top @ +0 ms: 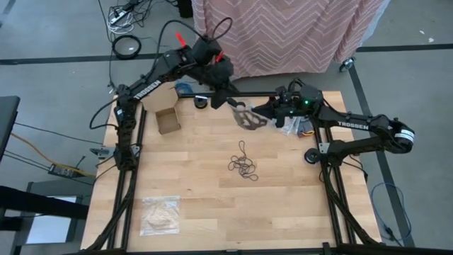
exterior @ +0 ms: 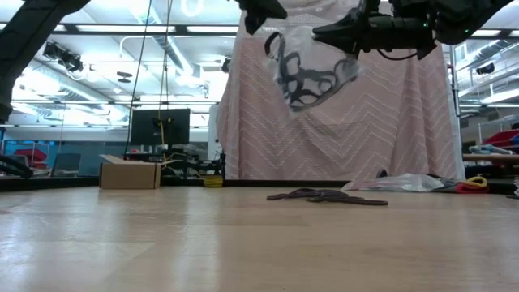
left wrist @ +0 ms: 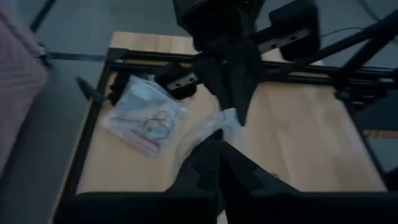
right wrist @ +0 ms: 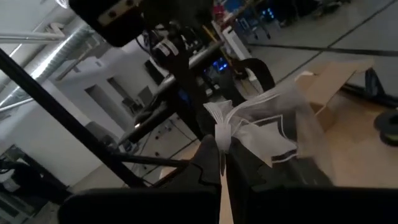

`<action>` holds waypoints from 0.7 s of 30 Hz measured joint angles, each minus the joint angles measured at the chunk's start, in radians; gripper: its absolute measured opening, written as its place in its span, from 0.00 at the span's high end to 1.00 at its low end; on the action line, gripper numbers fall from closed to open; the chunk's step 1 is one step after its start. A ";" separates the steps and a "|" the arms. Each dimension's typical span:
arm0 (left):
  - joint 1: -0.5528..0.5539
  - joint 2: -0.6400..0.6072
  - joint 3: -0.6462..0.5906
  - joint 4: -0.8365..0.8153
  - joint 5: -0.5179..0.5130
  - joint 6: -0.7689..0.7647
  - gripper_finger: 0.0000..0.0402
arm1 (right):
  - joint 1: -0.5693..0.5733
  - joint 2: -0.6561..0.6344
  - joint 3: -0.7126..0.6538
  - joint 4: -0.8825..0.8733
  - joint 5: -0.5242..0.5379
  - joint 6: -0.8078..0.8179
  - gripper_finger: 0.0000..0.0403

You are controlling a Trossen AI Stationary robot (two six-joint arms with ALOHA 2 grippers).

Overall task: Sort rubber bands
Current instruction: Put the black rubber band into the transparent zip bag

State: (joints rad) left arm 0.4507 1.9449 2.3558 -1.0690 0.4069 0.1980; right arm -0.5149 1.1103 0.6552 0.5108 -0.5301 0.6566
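Above the wooden worktop point(top: 283, 205), my right claw point(top: 263, 110) grasps a clear crinkly plastic bag point(top: 251, 119) of black bands; a loose black rubber-band pile point(top: 243, 166) remains unsorted.

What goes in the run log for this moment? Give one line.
left end effector: shut near clear bag | right end effector: shut on clear bag | bag: aloft, black bands inside | black rubber bands: loose on table

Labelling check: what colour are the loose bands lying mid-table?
Black, a tangled pile of rubber bands on the wood table; clearest in the high view.
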 joint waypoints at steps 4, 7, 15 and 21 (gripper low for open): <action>0.002 -0.002 -0.003 -0.050 -0.027 -0.025 0.97 | -0.007 0.000 0.000 0.058 -0.060 0.028 1.00; 0.007 -0.032 -0.003 -0.158 -0.076 -0.024 0.97 | -0.006 0.000 0.000 0.211 -0.092 0.073 1.00; 0.035 -0.216 0.000 -0.048 -0.191 -0.045 0.97 | -0.053 0.000 0.000 0.456 -0.139 0.190 1.00; 0.047 -0.260 -0.001 -0.052 -0.291 0.006 0.97 | -0.095 0.000 0.001 0.547 -0.092 0.189 1.00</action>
State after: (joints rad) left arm 0.4976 1.6846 2.3545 -1.1211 0.1163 0.2036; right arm -0.6104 1.1104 0.6560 1.0582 -0.6226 0.8461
